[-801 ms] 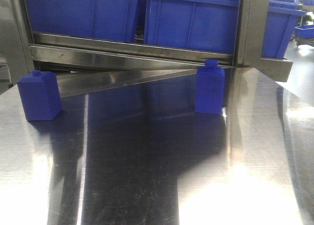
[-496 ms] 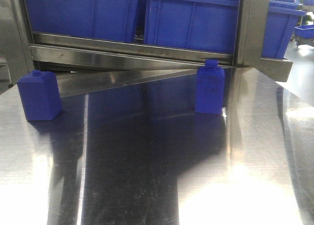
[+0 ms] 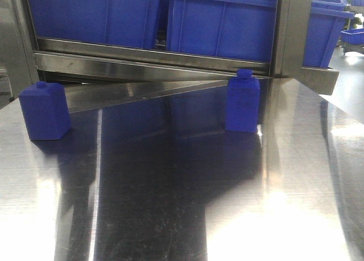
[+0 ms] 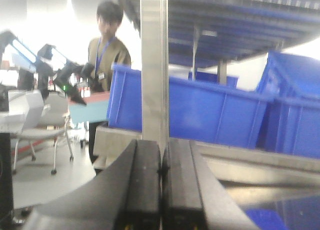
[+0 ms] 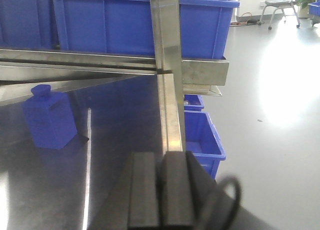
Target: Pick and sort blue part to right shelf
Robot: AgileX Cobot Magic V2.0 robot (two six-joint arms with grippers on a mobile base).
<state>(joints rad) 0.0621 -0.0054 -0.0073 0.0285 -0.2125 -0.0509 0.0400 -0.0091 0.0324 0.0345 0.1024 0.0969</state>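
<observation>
A polished steel desk (image 3: 170,215) is seen, its surface marked by fine scratches and bright glare toward the near edge. Two things are carried directly on it, both upright and both at the far side. The left blue part (image 3: 44,111) is set near the far left corner. The right blue part (image 3: 243,102) is placed right of centre, well apart from the first. Dark bluish reflections are thrown across the metal.

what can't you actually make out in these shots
1. Front view: contents of the blue plastic bins; their walls hide the inside, and the top edge crops them.
2. Left wrist view: blue object at the bottom right corner; cut off by the frame edge and blurred.
3. Left wrist view: standing person's face; blurred and washed out by glare.
</observation>
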